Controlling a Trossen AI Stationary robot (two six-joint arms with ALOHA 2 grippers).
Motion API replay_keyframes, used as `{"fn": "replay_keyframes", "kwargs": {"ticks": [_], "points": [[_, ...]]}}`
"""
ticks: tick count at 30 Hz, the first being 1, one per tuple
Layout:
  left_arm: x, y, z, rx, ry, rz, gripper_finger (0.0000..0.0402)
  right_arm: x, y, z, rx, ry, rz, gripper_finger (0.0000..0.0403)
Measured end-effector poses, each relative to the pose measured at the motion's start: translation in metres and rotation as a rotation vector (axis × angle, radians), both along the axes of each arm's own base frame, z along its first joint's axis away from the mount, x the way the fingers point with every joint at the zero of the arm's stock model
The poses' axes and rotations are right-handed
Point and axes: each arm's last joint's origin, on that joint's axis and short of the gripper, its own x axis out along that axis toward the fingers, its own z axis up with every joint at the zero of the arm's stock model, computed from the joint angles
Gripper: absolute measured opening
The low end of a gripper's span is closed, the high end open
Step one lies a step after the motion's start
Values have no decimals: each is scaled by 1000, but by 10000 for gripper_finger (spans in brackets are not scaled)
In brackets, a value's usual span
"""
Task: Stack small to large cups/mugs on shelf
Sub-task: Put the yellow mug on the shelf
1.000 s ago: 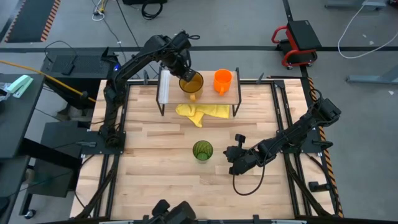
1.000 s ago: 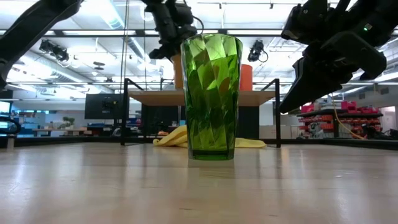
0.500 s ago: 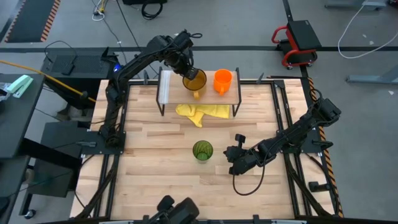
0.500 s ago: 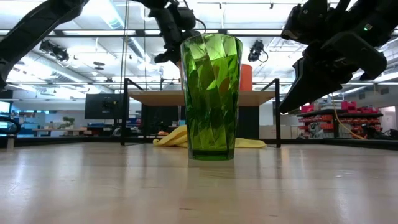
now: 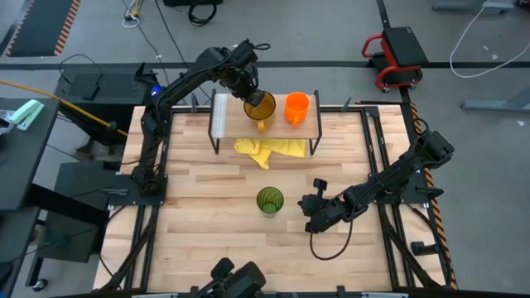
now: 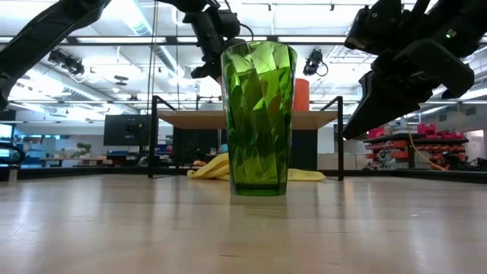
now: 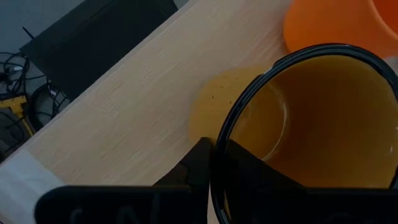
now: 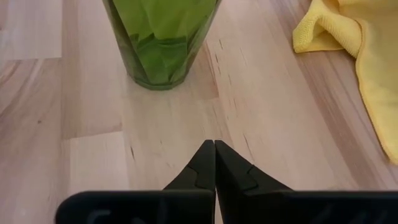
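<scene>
The amber-yellow mug [image 5: 260, 108] is at the middle of the raised shelf [image 5: 310, 128], its handle [image 5: 260, 126] pointing toward the near edge. My left gripper [image 5: 248, 91] is shut on it from the far left. The small orange mug [image 5: 296, 106] stands on the shelf just right of it. The green tumbler [image 5: 269, 199] stands upright on the tabletop in front of the shelf, and in the low view this tumbler [image 6: 259, 118] hides the amber mug. My right gripper [image 5: 306, 207] hovers shut to the tumbler's right, touching nothing. My left gripper [image 7: 214, 146] pinches the amber mug's rim [image 7: 219, 134] on the side away from the orange mug, one finger [image 7: 249, 168] inside the mug and one finger [image 7: 196, 165] outside. It comes from above, slanting. The mug is upright; whether its base rests on the shelf cannot be told.
A yellow cloth [image 5: 269, 149] lies on the tabletop under and in front of the shelf, also near my right gripper's side [image 8: 360, 37]. The shelf's left end carries a pale white strip [image 5: 219, 114]. Bare wood lies left of the tumbler.
My left gripper has carried the amber mug a little toward the table's right and far side along the shelf, closer to the orange mug, and has since held still. The right arm and the tumbler have not moved.
</scene>
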Motion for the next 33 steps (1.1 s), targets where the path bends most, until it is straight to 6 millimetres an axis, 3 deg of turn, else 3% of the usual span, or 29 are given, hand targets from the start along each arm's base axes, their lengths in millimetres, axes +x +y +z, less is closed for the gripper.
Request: {"fn": "replay_keyframes", "kwargs": {"ticks": [14, 33], "points": [[1, 1, 1, 8, -12, 1, 50, 0, 0, 0, 0, 1, 0, 8], [1, 3, 3, 21, -31, 6, 123, 0, 0, 0, 0, 1, -1, 7]]}}
